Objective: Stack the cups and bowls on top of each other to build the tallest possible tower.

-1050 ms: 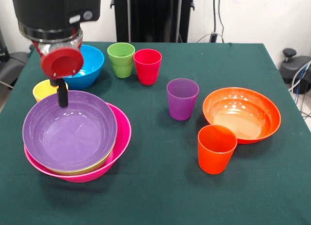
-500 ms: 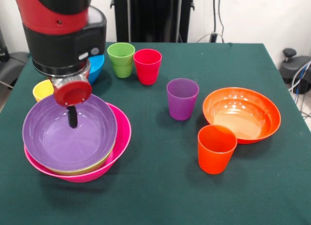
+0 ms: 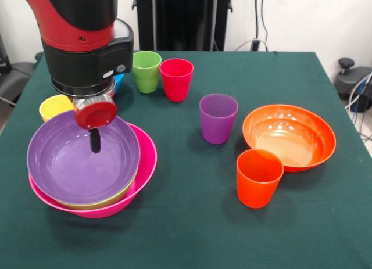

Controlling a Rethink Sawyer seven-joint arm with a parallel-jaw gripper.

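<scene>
- Your jaws hang over the purple bowl; you can't tell whether they are parted or closed.
- Beneath them, that bowl sits nested in the pink bowl.
- Well off to one side stand the orange bowl and orange cup on the desk.

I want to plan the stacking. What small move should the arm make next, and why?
Probably lift the gripper up out of the purple bowl. The purple bowl already sits nested in the pink bowl.
</scene>
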